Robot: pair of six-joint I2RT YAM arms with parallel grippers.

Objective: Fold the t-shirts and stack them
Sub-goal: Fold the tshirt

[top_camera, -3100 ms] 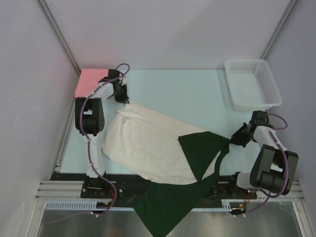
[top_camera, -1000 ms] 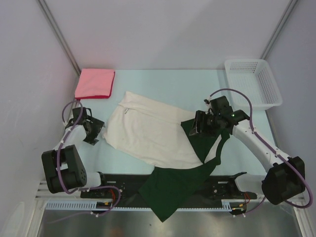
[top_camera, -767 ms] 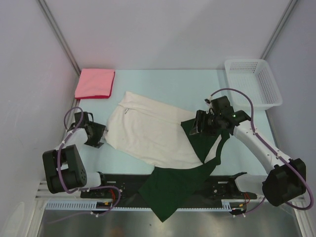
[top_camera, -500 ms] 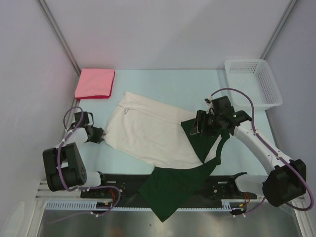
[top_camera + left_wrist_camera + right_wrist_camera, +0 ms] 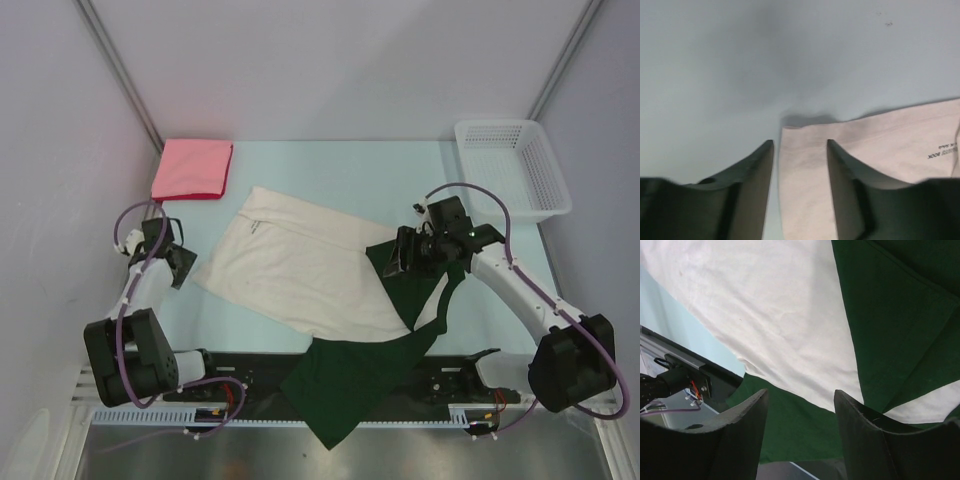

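Nearest us, the cream-and-green shirt (image 5: 300,275) hangs its green end over the near edge of the table (image 5: 350,180). Its long axis runs diagonally from there up to the hem end at far-left. Left gripper (image 5: 800,142) sits low at the shirt's left corner, jaws apart, with the cream corner just below the fingers; nothing pinched yet, we judge. Right gripper (image 5: 800,395) hovers over the cream/green boundary on the right, jaws spread. Left arm is nearer the corner we'd take next. Further back: pink shirt (image 5: 192,168) folded far-left, basket (image 5: 466,175) far-right.
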